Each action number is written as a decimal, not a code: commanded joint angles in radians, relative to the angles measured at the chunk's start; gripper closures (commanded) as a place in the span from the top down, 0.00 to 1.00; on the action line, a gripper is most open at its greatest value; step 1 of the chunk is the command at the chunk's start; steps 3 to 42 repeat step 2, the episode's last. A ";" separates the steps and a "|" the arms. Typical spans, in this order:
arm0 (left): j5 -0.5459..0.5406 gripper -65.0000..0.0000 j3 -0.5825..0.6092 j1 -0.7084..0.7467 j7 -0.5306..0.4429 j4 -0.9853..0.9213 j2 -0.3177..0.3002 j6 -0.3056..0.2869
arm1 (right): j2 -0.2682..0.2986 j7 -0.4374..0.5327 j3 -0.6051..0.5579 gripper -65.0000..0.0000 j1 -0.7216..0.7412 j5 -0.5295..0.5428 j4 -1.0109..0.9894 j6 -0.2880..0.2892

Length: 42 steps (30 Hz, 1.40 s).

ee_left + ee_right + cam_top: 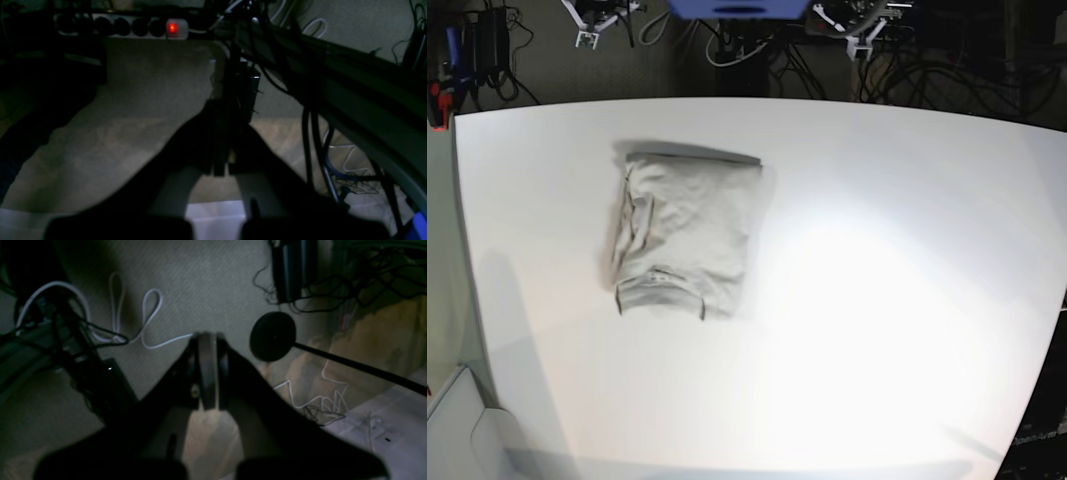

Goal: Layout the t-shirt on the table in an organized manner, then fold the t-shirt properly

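One t-shirt (685, 237), one table (887, 300), two grippers. T-shirt folded into a compact rectangle, at about 10 o'clock from the table's centre, well apart from every edge. Base view only: shirt and tabletop, no arm over them. Wrist views only: dim carpeted floor, cables, a power strip (123, 27) with a red light at 11 o'clock. Left gripper (220, 160) with fingers pressed together, holding nothing. Right gripper (208, 373) likewise closed tight and empty, beside a black round disc (273, 336) at 2 o'clock.
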 commanded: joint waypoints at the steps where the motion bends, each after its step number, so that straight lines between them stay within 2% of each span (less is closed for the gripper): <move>1: -0.003 0.00 0.003 -0.002 -0.009 0.003 -0.003 -0.004 | -0.001 0.013 0.000 0.00 -0.005 0.001 0.001 0.000; 42: -0.003 0.00 0.000 -0.002 -0.009 0.003 -0.003 -0.004 | -0.001 0.013 -0.001 0.00 -0.007 0.000 0.001 0.000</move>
